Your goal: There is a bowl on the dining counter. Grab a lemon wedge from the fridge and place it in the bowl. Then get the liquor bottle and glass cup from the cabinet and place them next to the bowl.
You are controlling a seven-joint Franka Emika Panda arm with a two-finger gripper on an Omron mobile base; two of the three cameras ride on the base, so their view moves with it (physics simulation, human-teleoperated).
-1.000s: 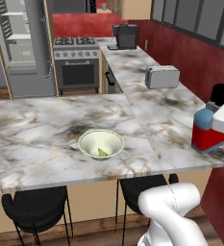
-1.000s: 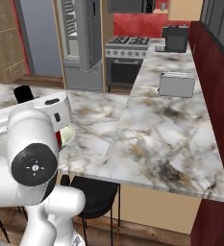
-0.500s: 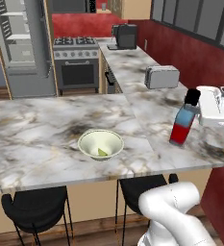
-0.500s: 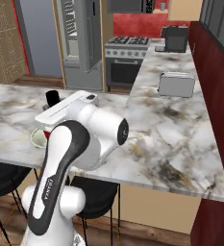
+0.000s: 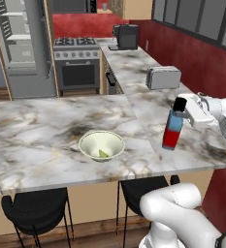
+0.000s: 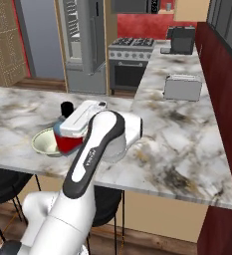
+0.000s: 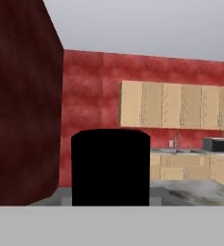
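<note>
The liquor bottle (image 5: 172,130), with its red body, blue label and black cap, stands upright over the dining counter (image 5: 41,138), right of the bowl (image 5: 101,143). My gripper (image 5: 182,109) comes in from the right and is shut on the bottle just under the cap. Whether the bottle's base touches the stone I cannot tell. A lemon wedge (image 5: 103,153) lies inside the pale bowl. In the right base view the bottle (image 6: 66,143) sits close beside the bowl (image 6: 43,142), partly behind my hand. The black cap (image 7: 110,167) fills the lower middle of the hand view. The glass cup is out of view.
A toaster (image 5: 163,77) sits on the side counter behind the bottle, with a coffee machine (image 5: 125,36) further back. The fridge (image 5: 20,43) stands open beside the stove (image 5: 75,63). Black stools (image 5: 34,208) stand under the counter's front edge. A dark red wall (image 5: 192,58) runs along the right.
My gripper has carried the bottle leftward from the counter's right end toward the bowl. The bottle, tilted a second ago, now stands upright.
</note>
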